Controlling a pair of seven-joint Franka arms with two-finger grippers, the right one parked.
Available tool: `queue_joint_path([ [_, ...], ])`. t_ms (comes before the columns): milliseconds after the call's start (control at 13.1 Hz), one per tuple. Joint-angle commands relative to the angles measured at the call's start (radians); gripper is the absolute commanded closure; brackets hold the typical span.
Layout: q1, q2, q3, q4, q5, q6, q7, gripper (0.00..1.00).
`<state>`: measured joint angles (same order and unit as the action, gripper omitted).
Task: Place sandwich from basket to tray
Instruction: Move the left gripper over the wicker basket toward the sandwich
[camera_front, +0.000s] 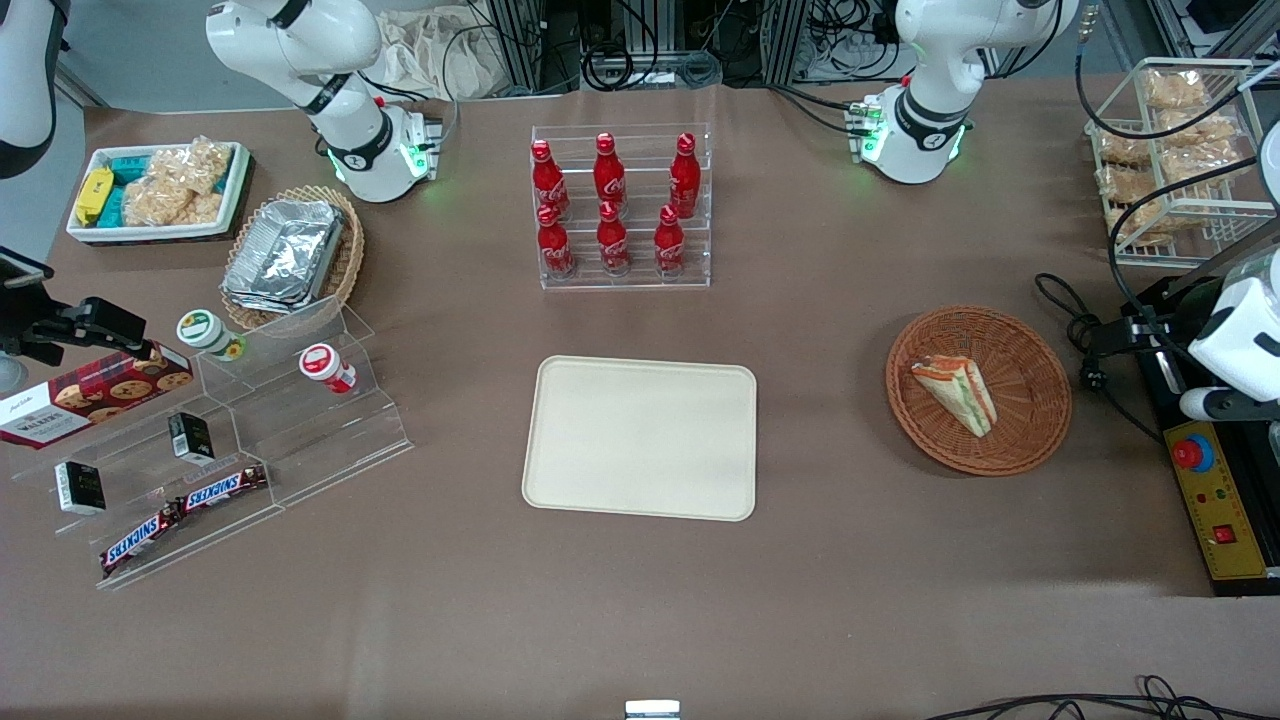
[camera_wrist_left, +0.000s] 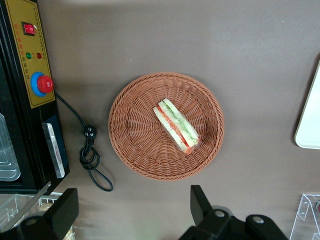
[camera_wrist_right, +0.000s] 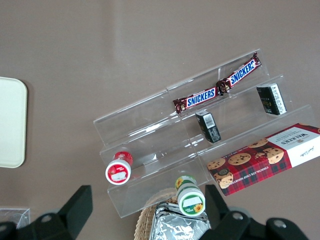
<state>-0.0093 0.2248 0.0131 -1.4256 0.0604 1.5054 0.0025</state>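
A brown counter (camera_front: 820, 330) is carrying a snack display. A round, reddish-brown wicker basket (camera_front: 1040, 410) is sitting toward the working arm's end of the counter, and a triangular sandwich (camera_front: 955, 393) of white bread with red and green filling is lying inside it, slightly off centre, its filling edge facing up. A flat cream tray (camera_front: 640, 437) is lying near the middle of the counter, well apart from the basket and holding nothing.

Seen from the wrist camera, the claw (camera_wrist_left: 132, 212) is hanging high above the counter beside the basket (camera_wrist_left: 130, 150), not touching it. Its two black fingers (camera_wrist_left: 202, 205) are spread wide with nothing between them. The sandwich (camera_wrist_left: 176, 125) is lying diagonally on the woven floor of the basket, and a corner of the tray (camera_wrist_left: 310, 125) is showing at the frame's edge.

A clear rack of six red cola bottles (camera_front: 612, 205) is standing farther from the front camera than the tray. Toward the parked arm's end, a clear stepped shelf (camera_front: 250, 440) is holding Snickers bars (camera_front: 185, 515), small dark boxes and two capped jars. A yellow control box (camera_front: 1222, 500) with a red button is lying at the working arm's end, just beside a coiled black cable (camera_wrist_left: 92, 155).
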Motion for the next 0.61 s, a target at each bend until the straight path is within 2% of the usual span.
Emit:
queue_joint_path([
  [0,-0.011,0.014,0.002,0.014,0.004,-0.019,-0.012,0.01],
  [533,-0.037,0.044,-0.001,-0.021,-0.03,-0.065,-0.021,0.01],
])
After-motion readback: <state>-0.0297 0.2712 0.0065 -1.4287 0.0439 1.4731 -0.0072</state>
